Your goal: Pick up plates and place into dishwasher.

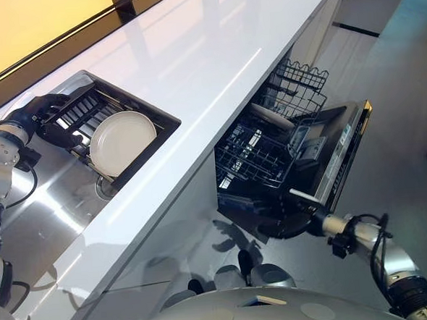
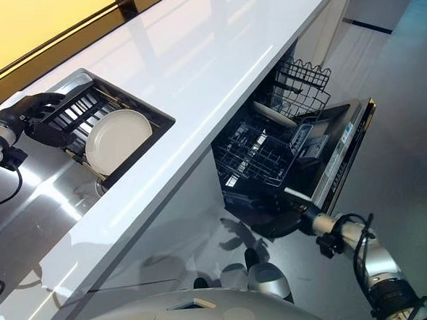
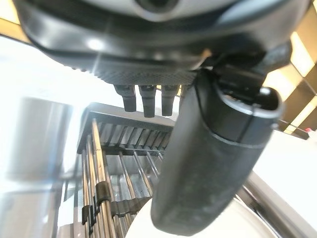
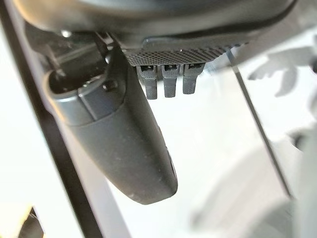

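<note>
A white plate (image 1: pixel 122 141) leans in a black dish rack (image 1: pixel 141 106) set in the sink (image 1: pixel 49 203) at the left of the long white counter (image 1: pixel 214 51). The left hand (image 1: pixel 48 116) hangs over the far left end of that rack, just beside the plate; its wrist view shows the fingers (image 3: pixel 144 100) hanging relaxed and the thumb (image 3: pixel 213 163) standing out over the plate's rim, with nothing held. At the right, below the counter, the dishwasher (image 1: pixel 301 162) stands open with its door (image 1: pixel 340 159) dropped down and its lower rack (image 1: pixel 253 157) pulled out; whether that rack already holds plates is hard to tell. The right hand (image 2: pixel 304 218) sits low by the near edge of the door, and in its wrist view its fingers (image 4: pixel 170 79) are loosely extended and hold nothing. The plate has not yet been gripped, so I judge the task at its start. The likely trouble is a poor hold: a smooth plate pinched at its rim by the thumb alone could slip and drop back among the rack's wires, or catch on them while being lifted. The carry over the counter edge down to the dishwasher is also long, and a knock against the door could jar the plate loose.
</note>
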`<state>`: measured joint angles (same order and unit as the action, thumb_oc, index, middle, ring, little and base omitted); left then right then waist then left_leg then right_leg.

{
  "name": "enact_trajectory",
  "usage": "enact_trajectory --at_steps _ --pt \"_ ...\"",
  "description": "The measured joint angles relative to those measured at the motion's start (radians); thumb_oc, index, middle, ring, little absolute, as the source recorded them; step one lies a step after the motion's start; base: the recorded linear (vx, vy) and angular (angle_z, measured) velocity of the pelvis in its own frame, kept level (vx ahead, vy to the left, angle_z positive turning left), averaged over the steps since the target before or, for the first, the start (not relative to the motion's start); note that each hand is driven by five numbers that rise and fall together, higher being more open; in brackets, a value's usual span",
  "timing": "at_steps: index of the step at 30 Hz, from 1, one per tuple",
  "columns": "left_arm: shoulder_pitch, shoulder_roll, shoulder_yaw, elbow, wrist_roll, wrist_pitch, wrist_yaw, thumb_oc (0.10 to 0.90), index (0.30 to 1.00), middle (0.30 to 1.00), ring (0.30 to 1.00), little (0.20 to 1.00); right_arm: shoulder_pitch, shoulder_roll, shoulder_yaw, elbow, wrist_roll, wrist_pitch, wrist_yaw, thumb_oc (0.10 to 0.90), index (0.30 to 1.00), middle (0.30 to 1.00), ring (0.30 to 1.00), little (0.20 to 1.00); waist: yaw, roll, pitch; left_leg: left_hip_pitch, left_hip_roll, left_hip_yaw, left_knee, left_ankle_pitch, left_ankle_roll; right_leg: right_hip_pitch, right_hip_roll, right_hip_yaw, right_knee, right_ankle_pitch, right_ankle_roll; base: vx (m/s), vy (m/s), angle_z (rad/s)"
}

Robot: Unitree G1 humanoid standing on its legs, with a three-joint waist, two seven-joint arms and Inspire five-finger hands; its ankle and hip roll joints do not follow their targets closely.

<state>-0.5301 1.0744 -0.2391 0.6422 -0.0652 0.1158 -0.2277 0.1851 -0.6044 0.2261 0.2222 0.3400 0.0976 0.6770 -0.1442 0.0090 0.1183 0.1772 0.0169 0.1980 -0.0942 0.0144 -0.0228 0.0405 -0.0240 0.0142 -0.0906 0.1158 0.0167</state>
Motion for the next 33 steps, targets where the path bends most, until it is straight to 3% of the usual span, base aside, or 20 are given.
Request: enact_trajectory --at_steps 5,14,25,33 --pt "0.0 0.0 0.0 0.01 -0.06 0.059 0.004 0.8 0.9 0.9 0.9 0.9 0.01 0.005 0.024 -0.006 -0.024 0.006 -0.013 0.8 0.9 0.9 0.9 0.9 0.003 0.0 0.001 0.0 -0.007 0.012 0.0 -0.002 0.011 -0.002 -0.015 0.0 0.0 -0.007 0.015 0.01 0.019 -0.01" --pt "0.0 0.0 0.0 0.012 -0.123 0.057 0.073 0.8 0.9 0.9 0.9 0.9 0.009 0.004 0.026 -0.044 -0.034 0.01 -0.051 0.8 0.9 0.9 0.9 0.9 0.014 -0.002 0.002 -0.014 -0.009 0.013 0.002 -0.003 0.012 -0.015 -0.014 -0.006 0.0 0.001 0.013 0.0 0.002 0.0" --pt "-0.001 -0.004 0.001 0.01 -0.306 0.083 0.071 0.8 0.9 0.9 0.9 0.9 0.002 0.036 0.108 0.01 -0.327 0.008 -0.279 0.8 0.9 0.9 0.9 0.9 0.012 -0.003 0.022 -0.013 -0.016 -0.003 0.001 -0.006 0.019 -0.012 -0.031 -0.037 0.0 0.001 0.014 0.06 0.026 0.02" --pt "-0.107 -0.043 -0.01 0.009 -0.329 0.108 0.113 0.8 0.9 0.9 0.9 0.9 -0.065 0.155 0.19 0.286 -0.494 -0.086 -0.458 0.8 0.9 0.9 0.9 0.9 0.033 -0.003 0.059 -0.017 -0.02 -0.009 0.004 -0.003 0.023 -0.013 -0.04 -0.055 0.003 0.001 0.018 0.06 0.038 0.03"
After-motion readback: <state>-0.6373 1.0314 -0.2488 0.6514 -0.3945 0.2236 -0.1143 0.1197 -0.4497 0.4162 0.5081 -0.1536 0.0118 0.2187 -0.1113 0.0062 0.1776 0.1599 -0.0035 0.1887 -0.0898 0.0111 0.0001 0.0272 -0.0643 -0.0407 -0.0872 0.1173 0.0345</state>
